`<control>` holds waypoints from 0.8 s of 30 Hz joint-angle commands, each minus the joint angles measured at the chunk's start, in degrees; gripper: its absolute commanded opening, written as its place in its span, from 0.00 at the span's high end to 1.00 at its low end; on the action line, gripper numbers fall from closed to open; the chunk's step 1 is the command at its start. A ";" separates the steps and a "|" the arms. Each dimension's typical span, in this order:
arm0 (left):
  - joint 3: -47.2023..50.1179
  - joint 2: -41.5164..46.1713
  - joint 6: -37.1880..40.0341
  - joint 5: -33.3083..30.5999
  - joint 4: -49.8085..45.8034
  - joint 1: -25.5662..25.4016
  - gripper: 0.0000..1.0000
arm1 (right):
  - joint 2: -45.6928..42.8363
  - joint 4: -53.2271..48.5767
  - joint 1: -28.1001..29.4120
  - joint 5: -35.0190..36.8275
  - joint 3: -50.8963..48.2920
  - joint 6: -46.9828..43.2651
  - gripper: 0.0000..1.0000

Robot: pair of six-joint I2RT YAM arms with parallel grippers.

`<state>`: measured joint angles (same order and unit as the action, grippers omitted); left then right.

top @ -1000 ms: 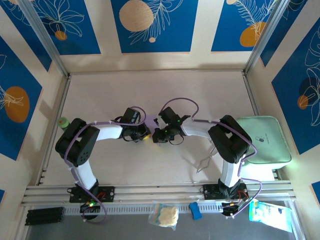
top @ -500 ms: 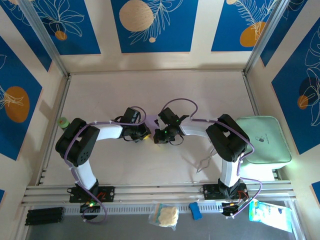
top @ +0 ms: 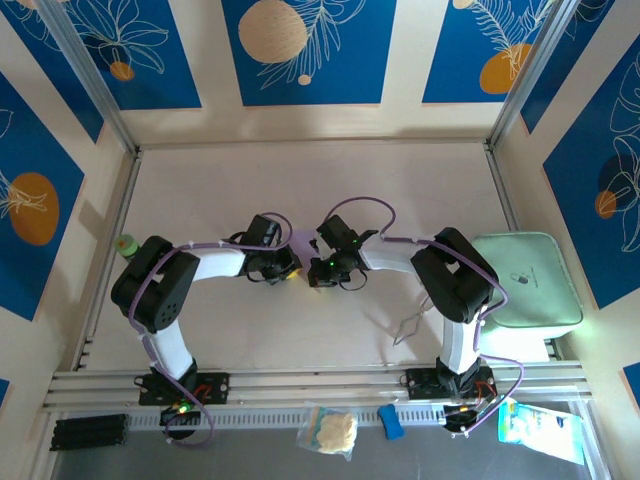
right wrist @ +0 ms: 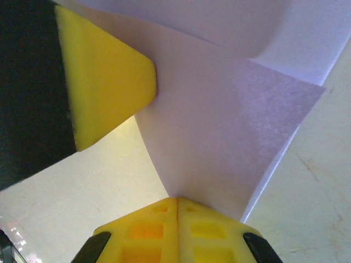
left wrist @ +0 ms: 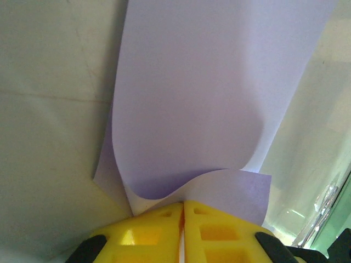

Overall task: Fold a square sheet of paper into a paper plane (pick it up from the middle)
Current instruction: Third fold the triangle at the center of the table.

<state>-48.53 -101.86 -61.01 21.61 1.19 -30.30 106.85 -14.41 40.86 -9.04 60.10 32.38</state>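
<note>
The square sheet of paper (left wrist: 208, 109) curls at the centre of the top view, over the table (top: 300, 180). The left fingers (left wrist: 156, 222) are clamped on its edge at the bottom of their frame. The right fingers (right wrist: 148, 219) pinch a flap at bottom centre of theirs.
</note>
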 commanded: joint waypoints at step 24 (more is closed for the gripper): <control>-3.75 -1.55 13.89 -0.60 -2.24 0.85 0.82 | 3.87 -4.72 -1.75 -1.86 -1.21 -1.36 0.96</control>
<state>-52.56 -101.86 -50.02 22.17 -0.03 -30.00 107.72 -14.41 39.27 -12.47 60.01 31.94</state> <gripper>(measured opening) 0.178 0.048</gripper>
